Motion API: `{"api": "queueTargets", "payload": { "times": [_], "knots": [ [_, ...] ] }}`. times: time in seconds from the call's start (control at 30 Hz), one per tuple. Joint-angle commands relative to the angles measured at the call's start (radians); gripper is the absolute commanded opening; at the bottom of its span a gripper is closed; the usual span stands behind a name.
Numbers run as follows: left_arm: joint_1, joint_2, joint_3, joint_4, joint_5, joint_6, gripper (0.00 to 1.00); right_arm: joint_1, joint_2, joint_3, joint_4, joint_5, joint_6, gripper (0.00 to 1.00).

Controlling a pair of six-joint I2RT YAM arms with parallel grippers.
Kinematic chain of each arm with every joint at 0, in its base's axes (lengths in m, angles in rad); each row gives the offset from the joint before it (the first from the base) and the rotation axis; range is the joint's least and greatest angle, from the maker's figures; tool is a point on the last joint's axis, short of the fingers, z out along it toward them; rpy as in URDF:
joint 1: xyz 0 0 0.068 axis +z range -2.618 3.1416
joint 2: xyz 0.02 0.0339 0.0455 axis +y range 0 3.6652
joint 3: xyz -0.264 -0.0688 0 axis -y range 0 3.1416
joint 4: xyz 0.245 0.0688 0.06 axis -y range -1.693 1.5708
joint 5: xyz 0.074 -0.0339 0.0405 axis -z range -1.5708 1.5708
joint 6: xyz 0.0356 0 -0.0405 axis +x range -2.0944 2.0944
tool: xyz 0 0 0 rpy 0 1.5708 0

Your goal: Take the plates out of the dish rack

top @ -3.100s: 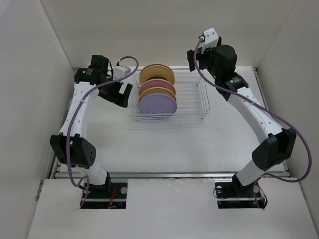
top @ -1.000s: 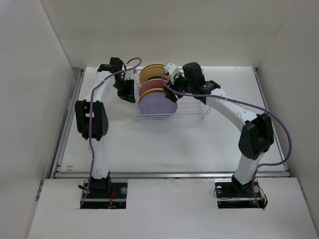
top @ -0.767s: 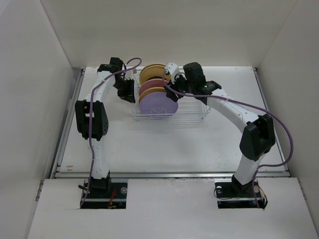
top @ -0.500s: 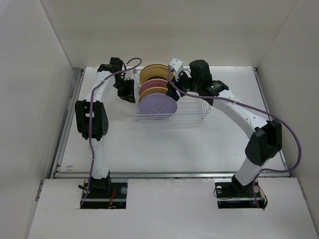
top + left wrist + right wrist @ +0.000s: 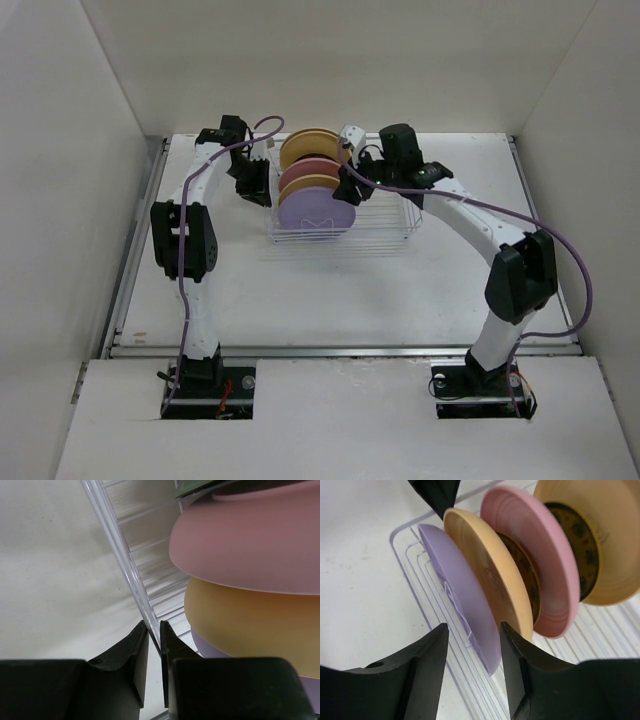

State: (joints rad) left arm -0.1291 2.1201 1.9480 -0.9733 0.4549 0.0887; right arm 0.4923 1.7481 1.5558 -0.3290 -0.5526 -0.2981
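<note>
left gripper (image 5: 153, 626) is clenched on the left side wall of the dish rack (image 5: 385, 212): fingers nearly together, see-through wall and its rim wire pinched between them, arm reaching in from the left. rack sits at the back middle of the surface (image 5: 330, 290), long side running left to right. all plates stand on edge in its left half, packed close. front to back they go lavender plate (image 5: 462, 605), yellow-orange plate (image 5: 487, 565), pink plate (image 5: 532, 555), cream plate (image 5: 605, 525) at the far end. a small dark brown-gold plate (image 5: 522, 577) is tucked between yellow-orange and pink, and a second dark patterned plate (image 5: 577, 542) sits between pink and cream, against the cream one's face. right gripper (image 5: 474, 630) is released, jaws spread and straddling the rim of the lavender plate on its right side, one finger at its front face, the other behind it toward the yellow-orange plate. can't tell if either pad touches the plate. right arm arches in over the right half of the rack
</note>
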Motion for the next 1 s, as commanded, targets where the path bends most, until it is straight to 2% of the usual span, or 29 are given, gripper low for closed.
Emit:
{"api": "queueTargets", "payload": {
  "times": [0.0,0.27,0.4,0.5,0.53,0.73,0.97],
  "knots": [
    [-0.014,0.011,0.039,-0.036,0.031,0.040,0.00,0.000,0.050,0.039,0.021,-0.032,0.019,0.51],
    [-0.014,0.020,0.048,-0.036,0.022,0.040,0.00,0.000,0.143,0.087,0.001,0.036,0.028,0.50],
    [-0.014,0.020,0.048,-0.036,0.022,0.040,0.00,0.000,0.143,0.098,0.001,0.036,0.028,0.40],
    [-0.014,0.020,0.048,-0.036,0.022,0.040,0.00,0.000,0.120,0.098,0.001,0.045,0.028,0.28],
    [-0.014,0.020,0.048,-0.036,0.022,0.040,0.00,0.000,0.111,0.098,0.001,0.045,0.028,0.20],
    [-0.014,0.020,0.048,-0.036,0.042,0.017,0.00,0.000,0.021,0.079,0.001,0.080,0.028,0.00],
    [-0.014,0.011,0.037,-0.016,0.051,-0.004,0.00,0.000,-0.091,0.059,0.022,0.200,0.019,0.00]
  ]
}}
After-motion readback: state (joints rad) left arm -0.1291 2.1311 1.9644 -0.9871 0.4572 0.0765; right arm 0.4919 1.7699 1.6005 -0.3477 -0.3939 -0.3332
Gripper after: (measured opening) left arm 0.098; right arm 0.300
